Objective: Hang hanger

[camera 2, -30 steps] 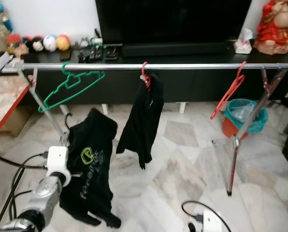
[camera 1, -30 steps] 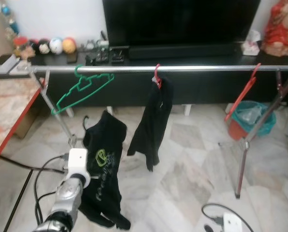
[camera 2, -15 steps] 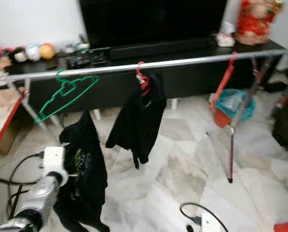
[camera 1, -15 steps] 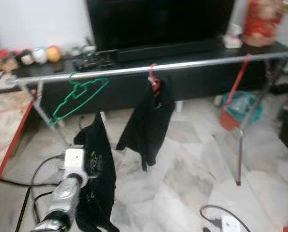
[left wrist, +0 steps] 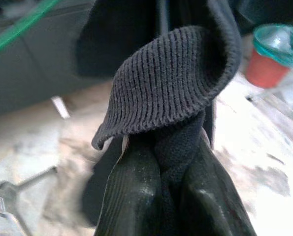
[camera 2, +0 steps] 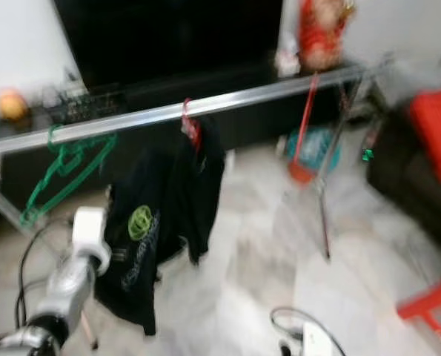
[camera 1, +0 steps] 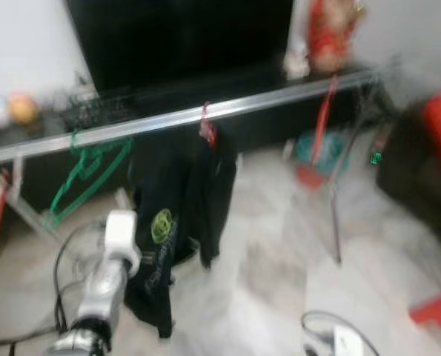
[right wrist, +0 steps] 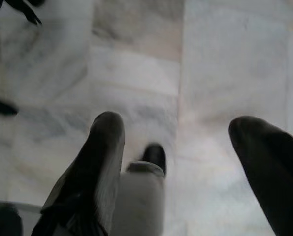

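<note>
The left gripper (left wrist: 161,196), low on the near left, has its jaws pinched tight on the ribbed collar of a black garment with a green logo (camera 1: 157,245), hanging below the long silver clothes rail (camera 1: 168,119), between an empty green plastic hanger (camera 1: 83,174) and a red hanger carrying a dark garment (camera 1: 209,133). The blurred head views suggest motion, so the cloth could snag or drag the neighbouring hangers. The right gripper (right wrist: 185,162) hangs over the marble floor (right wrist: 225,64), jaws wide apart and empty. A teal-lined red bin (camera 1: 316,159) stands far right, contents unclear
</note>
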### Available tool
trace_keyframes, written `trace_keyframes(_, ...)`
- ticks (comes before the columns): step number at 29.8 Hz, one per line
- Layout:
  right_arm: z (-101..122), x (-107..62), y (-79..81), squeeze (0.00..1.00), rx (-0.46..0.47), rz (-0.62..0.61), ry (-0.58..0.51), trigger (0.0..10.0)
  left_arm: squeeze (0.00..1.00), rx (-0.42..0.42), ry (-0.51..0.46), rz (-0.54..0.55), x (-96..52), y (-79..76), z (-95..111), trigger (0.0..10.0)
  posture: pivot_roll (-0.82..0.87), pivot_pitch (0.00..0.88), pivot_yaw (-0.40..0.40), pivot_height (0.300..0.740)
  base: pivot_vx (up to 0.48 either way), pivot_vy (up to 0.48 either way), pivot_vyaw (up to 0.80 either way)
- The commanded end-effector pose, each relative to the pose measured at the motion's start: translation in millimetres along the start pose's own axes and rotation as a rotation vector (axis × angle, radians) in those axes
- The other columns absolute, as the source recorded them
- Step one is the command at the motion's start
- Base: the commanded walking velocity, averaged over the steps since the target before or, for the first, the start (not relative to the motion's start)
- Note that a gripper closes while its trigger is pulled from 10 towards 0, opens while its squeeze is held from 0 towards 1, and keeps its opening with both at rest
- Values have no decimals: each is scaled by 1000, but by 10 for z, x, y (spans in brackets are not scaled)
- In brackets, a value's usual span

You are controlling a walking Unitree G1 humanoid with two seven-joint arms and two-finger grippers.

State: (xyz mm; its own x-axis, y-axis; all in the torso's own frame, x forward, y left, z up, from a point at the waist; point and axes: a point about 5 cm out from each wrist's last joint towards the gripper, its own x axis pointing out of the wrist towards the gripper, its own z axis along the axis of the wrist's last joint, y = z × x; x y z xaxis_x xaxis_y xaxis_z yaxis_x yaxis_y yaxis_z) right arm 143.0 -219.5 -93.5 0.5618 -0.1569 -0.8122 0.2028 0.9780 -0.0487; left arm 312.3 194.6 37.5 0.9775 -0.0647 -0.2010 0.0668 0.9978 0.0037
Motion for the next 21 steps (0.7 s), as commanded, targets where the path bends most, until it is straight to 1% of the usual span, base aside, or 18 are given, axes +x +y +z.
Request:
trace_keyframes(1, -23, -8, -32, 0, 5, -11, 6, 10000, 0, 2, -13, -8, 26, -18, 46, 10000, -40, 2, 77, 740, 0, 0, 0)
trace_keyframes(17, -17, -6, -30, 0, -13, -5, 6, 10000, 0, 20, -6, 9, 38, -21, 55, 10000, -44, 3, 75, 740, 0, 0, 0)
trace_keyframes(21, -13, -5, -30, 0, -29, -1, 6, 10000, 0, 35, 2, 27, 41, 1, 56, 10000, -43, 3, 75, 740, 246, 0, 0)
